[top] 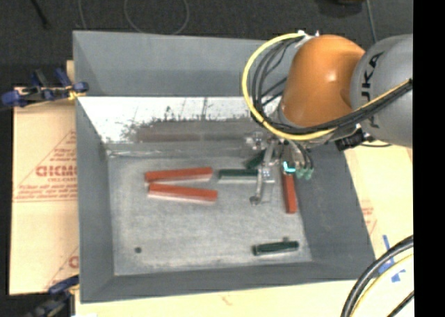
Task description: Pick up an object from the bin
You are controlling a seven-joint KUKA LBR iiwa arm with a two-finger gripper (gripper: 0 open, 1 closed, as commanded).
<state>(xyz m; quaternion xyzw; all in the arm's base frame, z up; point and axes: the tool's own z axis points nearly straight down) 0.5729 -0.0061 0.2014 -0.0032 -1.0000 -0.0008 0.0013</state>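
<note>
My gripper (262, 189) hangs below the orange wrist cover over the right half of the bin floor. A dark green stick (235, 174) lies flat just to its left, its right end reaching under the gripper. Immediately to the right lies a short red stick (289, 195), pointing toward the front. Whether either stick is touched I cannot make out.
Two longer red sticks (179, 174) (183, 194) lie side by side left of centre. Another dark green stick (275, 247) rests near the front right corner. A small dark speck (138, 250) sits at the front left. The arm and its cables cover the bin's back right corner.
</note>
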